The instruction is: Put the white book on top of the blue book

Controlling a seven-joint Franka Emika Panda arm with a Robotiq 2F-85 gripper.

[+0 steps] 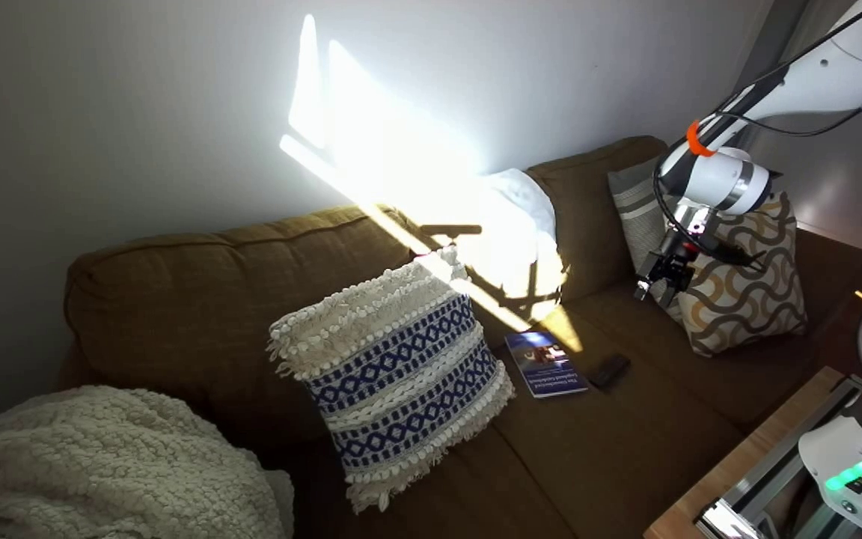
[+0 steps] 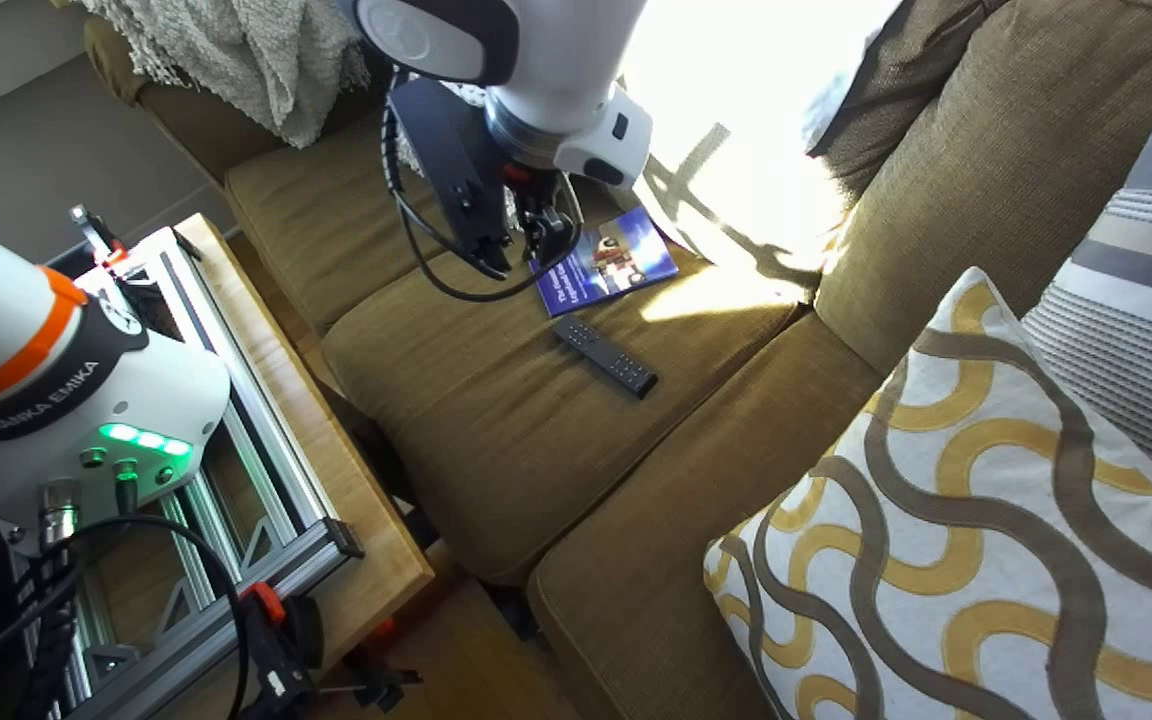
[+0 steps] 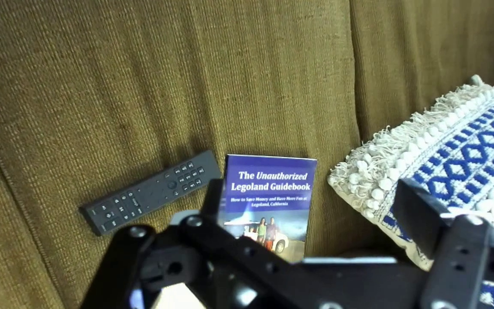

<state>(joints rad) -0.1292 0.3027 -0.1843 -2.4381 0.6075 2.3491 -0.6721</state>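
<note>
On the brown couch (image 1: 610,457), a Legoland guidebook (image 3: 268,206) and parted fingers (image 3: 419,216) in the air

Flat on the seat, face up, lies the blue-purple guidebook, its title end toward the couch's front. A black remote control (image 3: 152,193) sits just beside it; near its other side, a blue-and-white fringed pillow (image 1: 408,382) leans toward the couch's back. The fingers hang over the seat, wide apart, the guidebook showing between them in the wrist view. Behind, sunlight washes out a white cushion (image 1: 527,196); where the white book is, I cannot tell. In front of the couch, a wooden tabletop (image 2: 381,572) carries the robot's base (image 2: 96,420).
</note>
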